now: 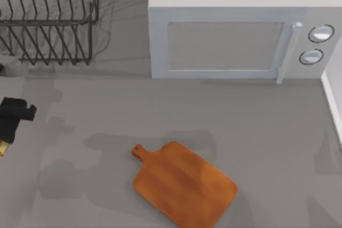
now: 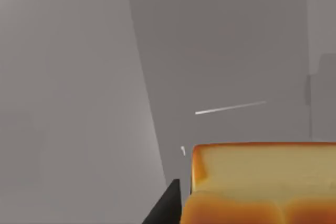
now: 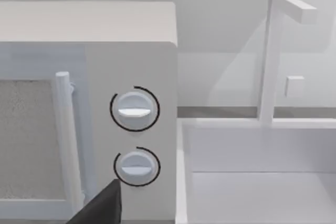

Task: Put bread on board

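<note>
Top view: board (image 1: 184, 184) flat on table (image 1: 267, 126) near front, centre. Left gripper (image 1: 4, 132) at left edge, well apart from board, clamped on bread (image 2: 262, 182). Behind: microwave (image 1: 235, 41), dish rack (image 1: 48, 20).

boards: 1 (image 1: 184, 185) | bread pieces: 1 (image 2: 262, 182) | microwaves: 1 (image 1: 230, 25), with 2 round knobs (image 1: 320, 33) and 1 bar door handle (image 1: 288, 52) | wire dish racks: 1 (image 1: 48, 20) | sinks: 1 (image 3: 252, 182), with 1 faucet (image 3: 273, 51) | grippers seen: 2, left and right gripper
</note>
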